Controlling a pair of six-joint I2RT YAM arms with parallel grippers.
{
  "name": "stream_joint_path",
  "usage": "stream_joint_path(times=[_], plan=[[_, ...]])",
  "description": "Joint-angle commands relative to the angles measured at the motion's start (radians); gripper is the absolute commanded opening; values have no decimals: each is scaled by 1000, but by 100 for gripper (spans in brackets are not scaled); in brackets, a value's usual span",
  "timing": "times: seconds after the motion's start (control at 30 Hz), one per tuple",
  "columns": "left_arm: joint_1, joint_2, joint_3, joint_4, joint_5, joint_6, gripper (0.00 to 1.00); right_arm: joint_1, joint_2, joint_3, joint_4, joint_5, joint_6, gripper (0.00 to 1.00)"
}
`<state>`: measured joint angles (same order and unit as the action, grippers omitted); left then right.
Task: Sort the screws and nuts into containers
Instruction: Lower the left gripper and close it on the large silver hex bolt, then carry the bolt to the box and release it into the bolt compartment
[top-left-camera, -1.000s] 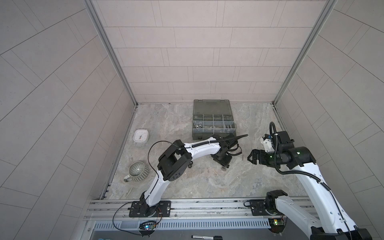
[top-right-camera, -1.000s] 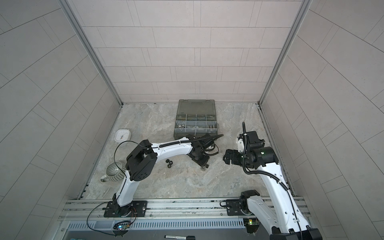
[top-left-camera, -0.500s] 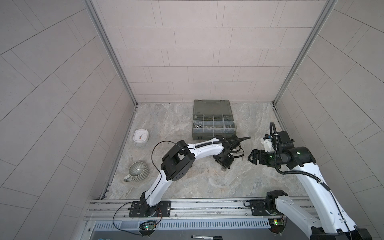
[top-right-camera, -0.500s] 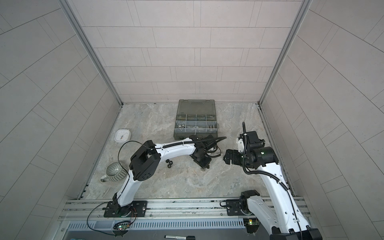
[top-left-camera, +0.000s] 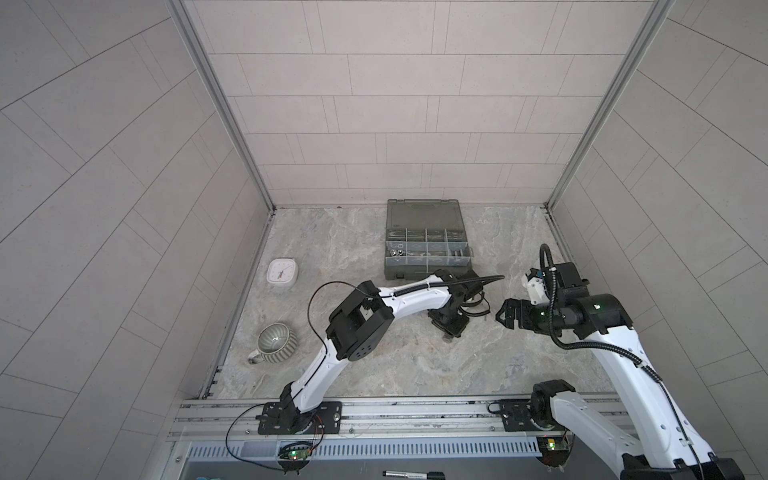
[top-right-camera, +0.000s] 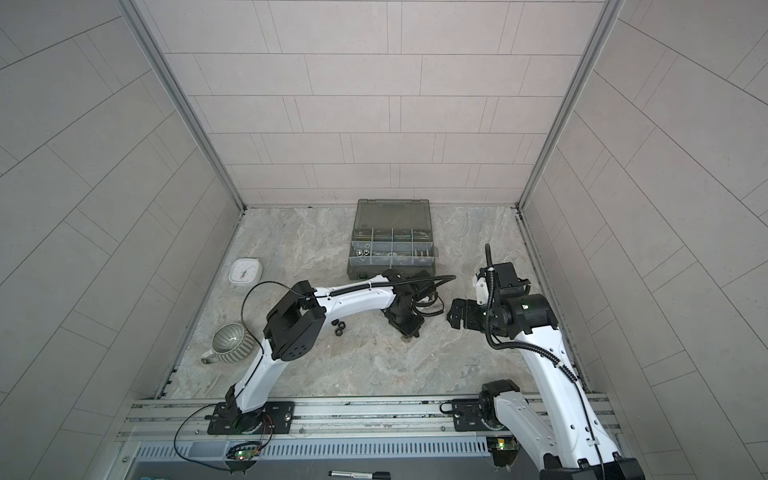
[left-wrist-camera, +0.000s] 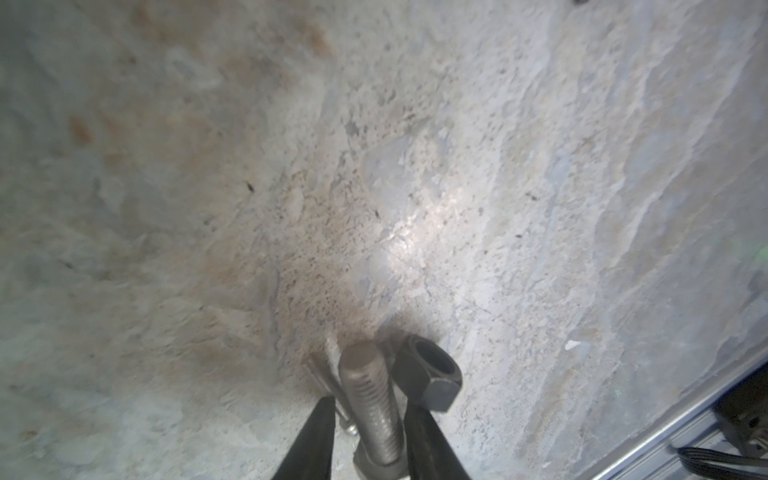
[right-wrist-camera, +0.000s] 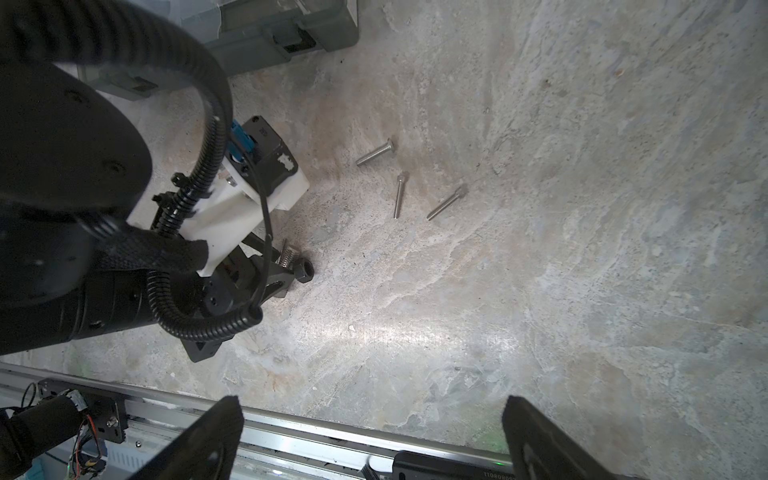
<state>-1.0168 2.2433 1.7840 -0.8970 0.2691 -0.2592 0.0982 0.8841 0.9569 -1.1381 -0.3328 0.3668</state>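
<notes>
Beside thick bolt at left gripper: black nut, thin screw.

A marbled grey-beige stone-look surface is being shown beneath the left pincer and is being seen all around it. Well beyond the pincer, this surface is being closed off by a back wall of pale rectangular tiles. Well apart from the pincer on either hand, it is being flanked by side walls of the same tiles. The back corners are being marked by bare metal posts. On the pincer's near side, the surface is being edged by a slotted aluminium rail. Near the pincer's tips, in the left wrist view, a soft bright patch is being thrown on the stone.
</notes>
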Motion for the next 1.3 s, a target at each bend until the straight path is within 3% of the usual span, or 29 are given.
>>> stream_joint_path(times=[0.0, 0.43, 0.6, 1.27], plan=[[-5, 44, 25, -46, 3, 21, 34, 4, -13, 6, -26, 18, -6, 99], [-5, 96, 93, -156, -20, 66, 33, 0, -28, 9, -32, 57, 16, 99], [1, 76, 91, -159, -35, 70, 22, 1, -39, 6, -31, 61, 24, 99], [95, 16, 235, -223, -36, 106, 21, 0, -19, 34, -20, 82, 41, 100]])
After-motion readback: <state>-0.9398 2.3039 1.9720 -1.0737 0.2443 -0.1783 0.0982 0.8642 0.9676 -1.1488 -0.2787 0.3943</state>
